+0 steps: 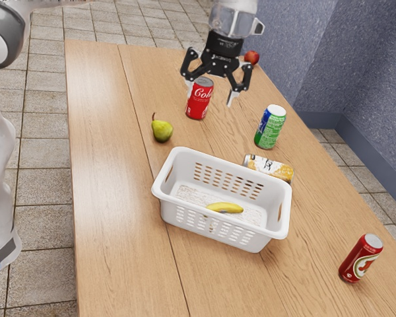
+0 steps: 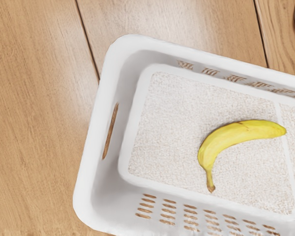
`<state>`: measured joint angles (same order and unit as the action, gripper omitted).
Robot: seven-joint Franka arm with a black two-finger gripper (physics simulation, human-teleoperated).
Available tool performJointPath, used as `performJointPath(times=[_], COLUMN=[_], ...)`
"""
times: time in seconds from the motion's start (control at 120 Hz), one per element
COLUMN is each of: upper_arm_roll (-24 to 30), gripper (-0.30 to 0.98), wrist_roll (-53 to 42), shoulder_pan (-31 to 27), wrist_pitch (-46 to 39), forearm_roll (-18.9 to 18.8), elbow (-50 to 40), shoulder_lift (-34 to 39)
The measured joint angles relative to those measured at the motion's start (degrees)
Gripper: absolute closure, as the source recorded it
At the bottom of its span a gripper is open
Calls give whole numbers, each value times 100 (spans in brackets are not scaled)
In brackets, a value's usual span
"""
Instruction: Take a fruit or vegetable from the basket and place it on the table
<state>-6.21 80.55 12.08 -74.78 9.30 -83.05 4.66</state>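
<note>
- Here, a yellow banana (image 2: 236, 132) lies inside the white basket (image 2: 91, 147), on its floor.
- Your gripper (image 1: 210, 99) hangs raised over the table (image 1: 112, 198), fingers apart.
- Just beside your basket, a yellow-and-white can (image 1: 270, 168) lies on its side.
- Near it, you have a green pear (image 1: 162, 131).

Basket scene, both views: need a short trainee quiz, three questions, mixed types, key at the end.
1. Multiple choice. How does the yellow-and-white can beside the white plastic basket sit?
A) upright
B) on its side
C) inside the basket

2. True or false: the hand is shut on the banana.

3. Fill in: on the wooden table, the fruit closest to the basket is the ____.

Key:
1. B
2. False; the hand is open and the banana lies in the basket.
3. pear
</note>
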Motion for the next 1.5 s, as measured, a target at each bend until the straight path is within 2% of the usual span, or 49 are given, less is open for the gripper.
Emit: performJointPath(times=[0.05,0.125,0.2,0.417,0.567,0.783,1.117,1.5], upper_arm_roll=[83,653,964,1045,1051,1051,1071,1070], gripper=[0,0,0,0,0,0,0,0], wrist_roll=[-178,-425,-677,-1661,-2277,-2934,-3586,-4006], shoulder_pan=[150,-29,-112,-263,-265,-351,-301,-418], wrist_pitch=[-233,-744,-1182,-2125,-2510,-2972,-3468,-3753], forearm_roll=[-90,-190,-250,-309,-305,-276,-176,-107], elbow=[-478,-1490,-1829,-1940,-1979,-2568,-2967,-3036], shoulder_lift=[246,870,940,423,335,136,33,-343])
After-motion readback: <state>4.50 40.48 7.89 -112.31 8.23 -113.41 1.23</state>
